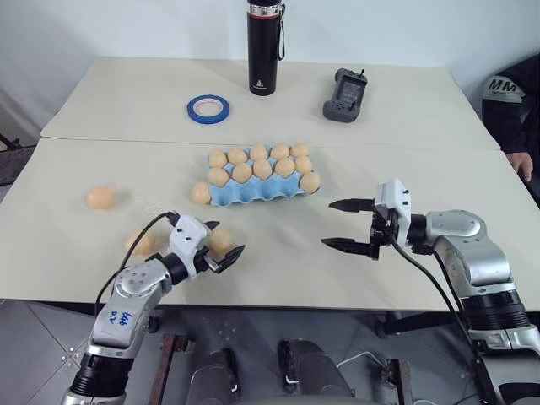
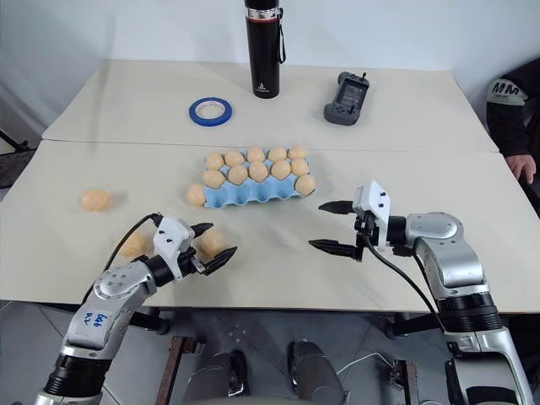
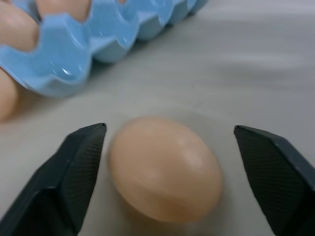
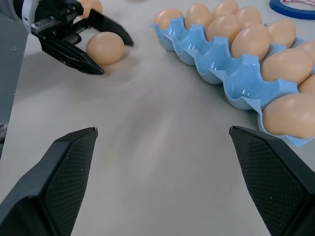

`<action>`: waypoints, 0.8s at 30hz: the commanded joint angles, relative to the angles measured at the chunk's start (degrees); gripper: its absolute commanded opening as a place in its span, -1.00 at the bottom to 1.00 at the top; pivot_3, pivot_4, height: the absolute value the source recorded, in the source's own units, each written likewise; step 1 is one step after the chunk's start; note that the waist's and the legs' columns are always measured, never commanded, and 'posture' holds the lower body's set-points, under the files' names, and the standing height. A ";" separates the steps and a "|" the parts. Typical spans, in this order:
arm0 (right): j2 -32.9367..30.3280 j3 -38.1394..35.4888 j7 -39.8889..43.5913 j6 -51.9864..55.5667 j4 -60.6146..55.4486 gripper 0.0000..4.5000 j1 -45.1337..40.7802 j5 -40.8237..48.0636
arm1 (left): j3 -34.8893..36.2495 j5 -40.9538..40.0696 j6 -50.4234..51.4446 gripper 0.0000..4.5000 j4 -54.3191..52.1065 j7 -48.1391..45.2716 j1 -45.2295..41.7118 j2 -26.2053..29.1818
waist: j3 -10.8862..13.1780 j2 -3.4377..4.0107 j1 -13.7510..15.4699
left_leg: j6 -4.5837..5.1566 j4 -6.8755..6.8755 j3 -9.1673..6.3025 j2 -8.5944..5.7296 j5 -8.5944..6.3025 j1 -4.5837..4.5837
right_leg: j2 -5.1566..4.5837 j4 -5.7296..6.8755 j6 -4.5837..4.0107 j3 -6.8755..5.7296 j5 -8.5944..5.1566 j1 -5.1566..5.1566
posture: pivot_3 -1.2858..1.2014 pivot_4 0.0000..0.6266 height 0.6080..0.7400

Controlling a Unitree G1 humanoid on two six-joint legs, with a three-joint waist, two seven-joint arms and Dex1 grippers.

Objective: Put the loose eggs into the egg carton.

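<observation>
The light blue egg carton [image 1: 253, 192] lies mid-table with several eggs in its back rows. One loose egg [image 1: 220, 240] lies on the table between the fingers of my left gripper [image 1: 228, 237], which is open. In the left wrist view this egg [image 3: 165, 169] sits roughly midway between the fingers, with a small gap to each. Two more loose eggs [image 1: 100, 197] [image 1: 142, 243] lie to the left, and another egg [image 1: 201, 193] rests by the carton's left front corner. My right gripper [image 1: 348, 224] is open and holds nothing, right of the carton.
A black bottle [image 1: 263, 46], a blue tape roll [image 1: 208, 109] and a dark handheld device [image 1: 345, 94] stand on the far table. A person's hand [image 1: 525, 164] rests at the right edge. The near table edge runs just below both grippers.
</observation>
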 commanded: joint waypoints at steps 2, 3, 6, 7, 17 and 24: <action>-1.16 -1.98 -0.34 -0.01 -1.76 1.00 0.24 1.11 | -0.26 0.21 -0.05 0.27 -1.31 -0.07 -0.57 -0.61 | 0.00 0.00 -0.03 | 0.00 0.00 0.00 0.00 0.00 0.00 | 0.01 0.00 0.00 0.00 0.00 0.00 | 0.03 -0.52 1.00; -1.23 -1.96 -0.36 -0.08 -1.69 1.00 0.20 1.05 | -0.22 0.31 -0.09 0.12 -1.30 -0.01 -0.67 -0.72 | 0.00 0.00 -0.03 | 0.00 0.00 0.00 0.01 0.00 0.00 | 0.01 0.01 0.00 0.00 0.00 0.00 | 0.03 -0.52 1.00; -1.35 -1.92 -0.35 -0.15 -1.48 1.00 0.06 0.98 | -0.12 0.37 -0.48 -0.11 -1.35 -0.03 -1.39 -0.94 | 0.00 0.00 0.02 | 0.00 0.00 0.00 0.00 0.00 0.00 | 0.01 0.01 0.00 0.00 0.00 0.00 | 0.03 -0.52 1.00; -1.35 -1.88 -0.32 -0.26 -1.35 1.00 -0.01 0.93 | -0.10 0.20 -0.49 -0.11 -1.47 0.02 -2.12 -1.20 | 0.00 0.00 0.05 | 0.01 0.00 0.00 0.00 0.01 0.00 | 0.00 0.02 0.00 0.00 0.00 0.00 | 0.03 -0.52 1.00; -1.03 -1.74 -1.22 -0.71 -0.97 1.00 -0.30 0.62 | -2.93 3.31 -2.17 -0.12 1.32 8.03 -13.82 -12.46 | 0.00 0.00 1.25 | 0.06 0.21 0.00 -0.03 0.03 -0.04 | 0.03 0.02 0.12 0.02 0.07 0.05 | 0.03 -0.52 1.00; -0.41 -2.16 -2.34 -1.29 -1.47 1.00 0.38 0.98 | -4.15 7.52 -8.35 -0.12 16.57 12.15 -25.81 -18.57 | 0.00 0.00 1.50 | 0.09 0.40 -0.02 -0.04 0.03 -0.04 | 0.07 0.11 0.19 0.05 0.11 0.08 | 0.03 -0.52 1.00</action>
